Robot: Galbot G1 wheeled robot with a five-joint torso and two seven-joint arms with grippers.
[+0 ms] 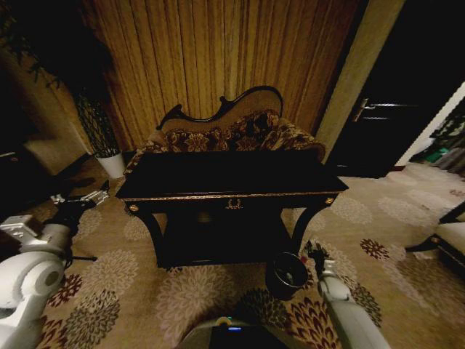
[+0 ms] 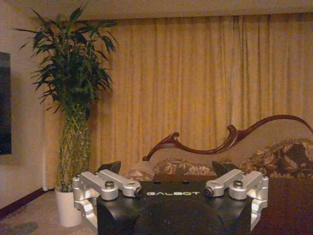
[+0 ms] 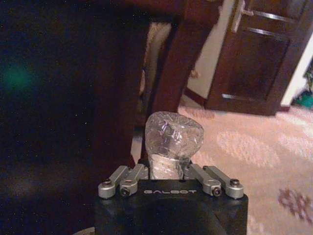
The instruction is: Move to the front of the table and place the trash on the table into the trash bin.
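1. The black glossy table (image 1: pixel 231 174) with its gold-trimmed edge stands square in front of the robot in the head view, its top dark and reflective, and no loose items can be made out on it

2. The floral sofa (image 1: pixel 232 134) with a curved dark frame sits just behind the table, in front of the tan curtain (image 1: pixel 218 51)

3. The trash bin (image 1: pixel 288 275), small, round and dark, stands on the patterned carpet (image 1: pixel 145 283) near the table's front right leg

4. The right gripper (image 1: pixel 315 256) hangs low just beside the bin's rim, on the robot's right side

5. In the right wrist view the right gripper's fingers (image 3: pixel 128 176) are clamped on a clear plastic bottle (image 3: pixel 173 142), whose crinkled transparent body sticks out beyond them; a dark table leg (image 3: pixel 168 93) rises close behind it

6. The left gripper (image 1: pixel 78 201) is raised at the robot's left, level with the table's left end and apart from it

7. In the left wrist view the left gripper's fingers (image 2: pixel 108 168) stand apart with nothing between them, facing the sofa back and a tall potted plant (image 2: pixel 73 98) in a white pot (image 2: pixel 66 206)

8. A dark wooden door (image 3: pixel 259 54) shows beyond the table on the right
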